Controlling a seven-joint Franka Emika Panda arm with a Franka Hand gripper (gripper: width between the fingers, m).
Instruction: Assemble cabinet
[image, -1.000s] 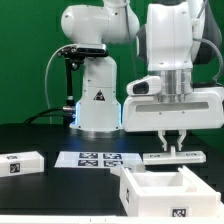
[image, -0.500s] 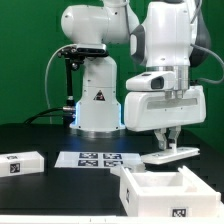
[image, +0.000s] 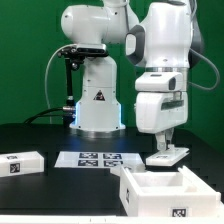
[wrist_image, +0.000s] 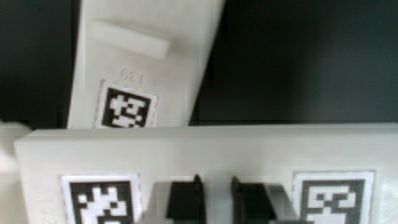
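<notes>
The gripper (image: 165, 143) hangs over the black table (image: 40, 135), at the exterior view's right. The jaws are closed almost fully and pinch a thin white cabinet panel (image: 170, 155), which sits tilted directly beneath them. In the wrist view, the dark fingers (wrist_image: 187, 195) straddle this panel's raised part between its two tags. A second tagged panel (wrist_image: 151, 60) lies just beyond it. The open cabinet box (image: 148, 200) stands apart from the jaws, nearer the camera. The marker board (image: 95, 158) lies flat towards the exterior view's left.
</notes>
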